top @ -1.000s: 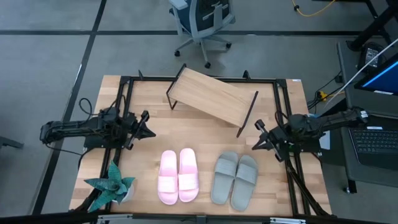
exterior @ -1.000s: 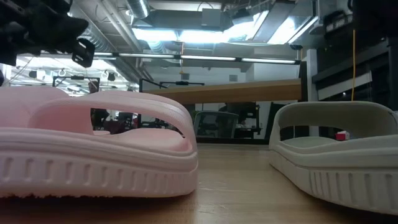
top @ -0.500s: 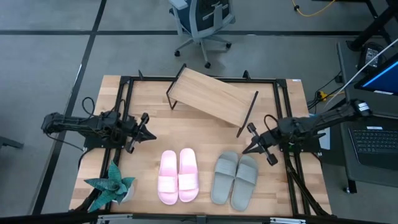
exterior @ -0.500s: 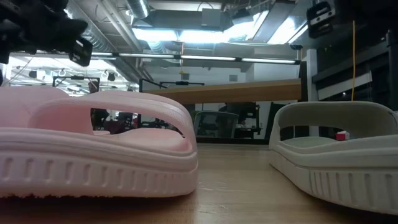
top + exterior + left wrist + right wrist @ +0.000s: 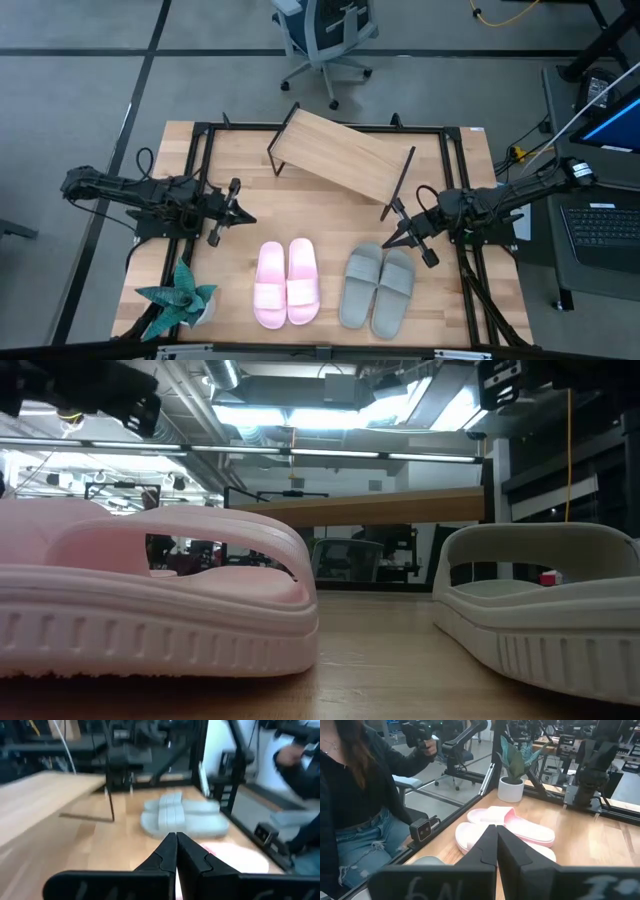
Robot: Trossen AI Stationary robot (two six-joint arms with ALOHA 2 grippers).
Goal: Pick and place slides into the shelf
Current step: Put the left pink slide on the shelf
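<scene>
Four soft ribbed foam slides (image 5: 330, 282) below slanted wooden shelf (image 5: 340, 154)

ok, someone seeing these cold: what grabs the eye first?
Two pairs of slides side by side near the table's front edge: the pink pair left, the grey-green pair right. Behind them the empty shelf sits skewed at the back. The left gripper and the right gripper both point inward with fingers shut, the right one just above the grey-green pair's upper edge.
</scene>
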